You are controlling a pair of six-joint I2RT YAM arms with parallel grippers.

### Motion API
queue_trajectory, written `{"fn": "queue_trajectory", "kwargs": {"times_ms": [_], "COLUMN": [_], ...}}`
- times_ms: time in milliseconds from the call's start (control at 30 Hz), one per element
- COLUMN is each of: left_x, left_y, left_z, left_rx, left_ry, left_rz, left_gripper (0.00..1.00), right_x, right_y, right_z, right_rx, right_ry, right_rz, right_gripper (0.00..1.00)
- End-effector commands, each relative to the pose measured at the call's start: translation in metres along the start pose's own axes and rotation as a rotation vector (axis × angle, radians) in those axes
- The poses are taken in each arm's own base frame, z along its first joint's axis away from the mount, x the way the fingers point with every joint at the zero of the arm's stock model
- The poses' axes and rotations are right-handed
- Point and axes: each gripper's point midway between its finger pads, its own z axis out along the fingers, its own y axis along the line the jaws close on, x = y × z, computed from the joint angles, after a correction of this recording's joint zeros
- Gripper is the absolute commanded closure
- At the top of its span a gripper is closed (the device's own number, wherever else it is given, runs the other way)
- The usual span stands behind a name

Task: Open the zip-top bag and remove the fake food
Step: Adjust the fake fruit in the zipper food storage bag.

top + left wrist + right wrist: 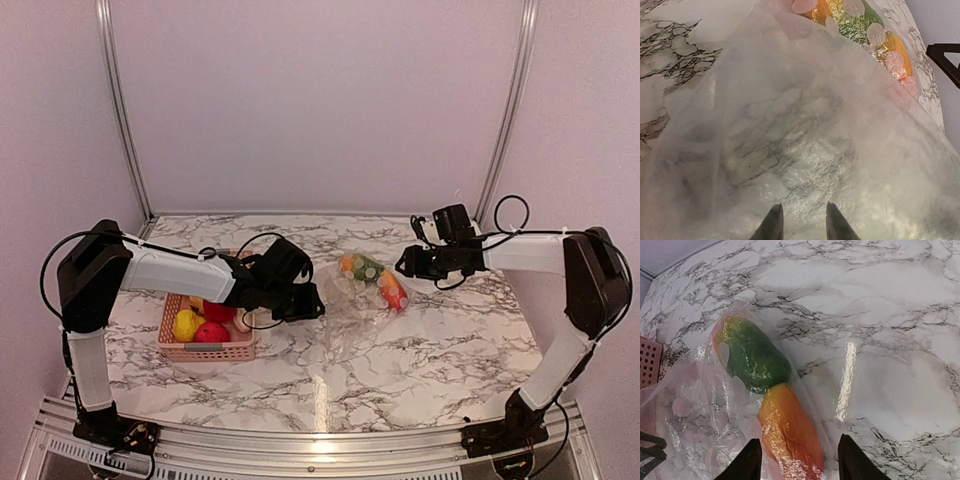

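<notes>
The clear zip-top bag (pixel 352 305) lies crinkled mid-table, with fake food in its far end: a green piece (pixel 366 268) and an orange-red piece (pixel 394 291). My left gripper (pixel 306 302) sits at the bag's left edge, fingers a little apart. In the left wrist view crinkled bag film (pixel 790 125) fills the space ahead of the left gripper (pixel 801 217). My right gripper (pixel 801 462) is open, and its fingers hover above the bag's right edge, near the orange-red piece (pixel 790 435). The green piece (pixel 755 360) lies just beyond it.
A pink perforated basket (pixel 205 351) stands left of the bag, under my left arm, holding a yellow fruit (pixel 186 325) and a red one (pixel 212 333). Its corner (pixel 649 360) shows in the right wrist view. Walls close the table's back and sides.
</notes>
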Motion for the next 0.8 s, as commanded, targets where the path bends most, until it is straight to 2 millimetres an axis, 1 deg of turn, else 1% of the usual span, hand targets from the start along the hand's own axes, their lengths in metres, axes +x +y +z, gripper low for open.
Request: {"fn": "queue_trajectory", "kwargs": {"times_ms": [0,100,200,333,367,567,767], "left_x": [0.001,0.001,0.001,0.002,0.001,0.002,0.002], "left_y": [0.004,0.003,0.004,0.004,0.004,0.005,0.004], "left_z": [0.003,0.003,0.003,0.003,0.003,0.004,0.005], "left_rx": [-0.025,-0.025,-0.029,-0.029,-0.030,-0.032,-0.029], "left_ry": [0.017,0.016,0.016,0.017,0.016,0.018,0.018], "left_rz": [0.016,0.016,0.015,0.016,0.016,0.017,0.013], "left_gripper": [0.70,0.70,0.70,0.70,0.70,0.70,0.70], "right_x": [0.004,0.013,0.020,0.029,0.031,0.041,0.044], "right_y": [-0.003,-0.010,-0.017,-0.021,-0.022,-0.026,-0.026], "right_z": [0.010,0.015,0.017,0.023,0.024,0.030,0.032], "right_rx": [-0.029,-0.010,0.017,0.024,0.024,0.033,0.031], "right_ry": [0.001,0.016,0.022,0.040,0.043,0.066,0.074], "right_rz": [0.002,0.011,0.018,0.023,0.024,0.024,0.019], "right_gripper": [0.53,0.59,0.62,0.67,0.69,0.74,0.82]}}
